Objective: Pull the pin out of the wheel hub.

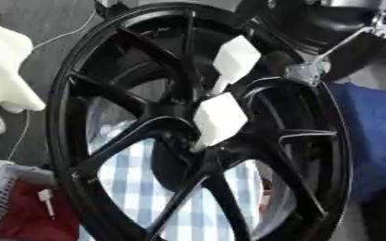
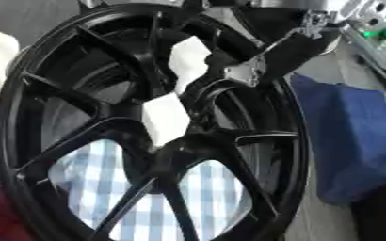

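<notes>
Right robot hand (image 1: pixel 229 89) reaches from upper right across black wheel hub (image 1: pixel 89 94), white blocks (image 1: pixel 219 117) at hub centre; curled or straight: cannot tell. Blue cloth (image 2: pixel 353 136) right of it.

Right hand (image 1: pixel 229 89): black and silver parts show at the wheel's upper right. At the hub — two blocky, faceted white pieces, flat-sided with sharp edges, the upper one (image 1: pixel 237 59) wedge-shaped, the lower one (image 1: pixel 219 117) broader and tapering to a narrow tip.

Behind them, a small silver metal bracket (image 1: pixel 305 71), rough and glinting, with a thin pale rod or cable (image 1: pixel 344 42) running up and right from it.

Right arm (image 1: pixel 328 23): bulky glossy black housing, rounded; silver metal fittings at its top edge, seen best in the right eye view (image 2: pixel 320 19).

Separate object (image 1: pixel 3 70): matt white, lumpy outline, at the left edge.
</notes>
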Controlling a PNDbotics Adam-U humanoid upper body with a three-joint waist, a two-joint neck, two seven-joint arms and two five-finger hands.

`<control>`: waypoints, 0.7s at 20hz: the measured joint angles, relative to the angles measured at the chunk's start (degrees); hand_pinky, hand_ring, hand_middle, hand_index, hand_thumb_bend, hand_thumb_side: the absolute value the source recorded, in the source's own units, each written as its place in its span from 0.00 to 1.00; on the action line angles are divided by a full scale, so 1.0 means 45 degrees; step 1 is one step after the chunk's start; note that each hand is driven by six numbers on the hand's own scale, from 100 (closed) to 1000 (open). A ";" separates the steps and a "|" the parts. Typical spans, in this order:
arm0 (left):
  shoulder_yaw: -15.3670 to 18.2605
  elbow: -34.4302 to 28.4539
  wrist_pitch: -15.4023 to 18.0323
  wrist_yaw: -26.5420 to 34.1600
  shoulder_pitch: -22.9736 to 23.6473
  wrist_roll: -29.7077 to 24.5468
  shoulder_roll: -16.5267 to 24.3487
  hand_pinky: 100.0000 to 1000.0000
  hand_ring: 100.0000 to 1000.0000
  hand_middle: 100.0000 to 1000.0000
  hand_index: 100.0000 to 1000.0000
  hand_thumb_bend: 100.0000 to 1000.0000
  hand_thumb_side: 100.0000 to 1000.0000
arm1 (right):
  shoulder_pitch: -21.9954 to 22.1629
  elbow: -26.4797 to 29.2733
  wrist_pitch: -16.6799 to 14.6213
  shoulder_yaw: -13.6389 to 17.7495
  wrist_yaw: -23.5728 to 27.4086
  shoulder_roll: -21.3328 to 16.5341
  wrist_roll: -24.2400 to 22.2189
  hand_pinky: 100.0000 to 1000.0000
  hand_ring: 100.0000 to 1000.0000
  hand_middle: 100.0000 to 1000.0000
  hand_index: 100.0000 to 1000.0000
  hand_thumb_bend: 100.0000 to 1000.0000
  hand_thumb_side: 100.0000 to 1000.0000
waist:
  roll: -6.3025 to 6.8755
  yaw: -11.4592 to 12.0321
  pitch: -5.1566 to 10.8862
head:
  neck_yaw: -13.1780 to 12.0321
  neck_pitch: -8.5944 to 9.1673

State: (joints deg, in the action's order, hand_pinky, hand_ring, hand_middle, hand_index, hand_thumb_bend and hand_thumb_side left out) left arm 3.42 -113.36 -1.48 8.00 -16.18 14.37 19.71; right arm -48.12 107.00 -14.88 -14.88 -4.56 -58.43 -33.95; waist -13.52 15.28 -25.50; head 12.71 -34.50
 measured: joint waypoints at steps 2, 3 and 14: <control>-0.0013 0.0000 -0.0004 -0.0027 -0.0001 0.0004 0.0000 0.59 0.67 0.59 0.70 0.01 0.75 | -0.0071 -0.0208 -0.0063 0.0000 -0.0153 0.0139 -0.0085 0.90 0.90 0.81 0.90 0.00 0.19 | 0.0000 0.0015 -0.0070 | 0.0000 0.0067; -0.0013 0.0000 -0.0008 -0.0035 -0.0002 0.0008 0.0000 0.59 0.67 0.59 0.70 0.01 0.75 | -0.0092 -0.0328 -0.0102 0.0000 -0.0244 0.0196 -0.0125 0.90 0.90 0.81 0.90 0.00 0.19 | 0.0000 0.0033 -0.0089 | 0.0002 0.0079; -0.0014 0.0000 -0.0058 -0.0063 -0.0001 0.0061 -0.0022 0.59 0.67 0.59 0.70 0.01 0.76 | -0.0239 -0.1189 -0.0546 -0.0175 -0.1158 0.0628 -0.1147 0.90 0.91 0.81 0.90 0.00 0.19 | -0.0001 0.0057 -0.0345 | 0.0006 0.0085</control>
State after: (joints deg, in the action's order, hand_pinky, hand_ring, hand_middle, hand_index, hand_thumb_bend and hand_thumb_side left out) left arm 3.35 -113.36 -1.74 7.72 -16.18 14.65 19.61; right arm -49.20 101.64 -17.34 -15.67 -9.78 -55.60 -39.11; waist -13.53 15.54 -27.06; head 12.73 -34.12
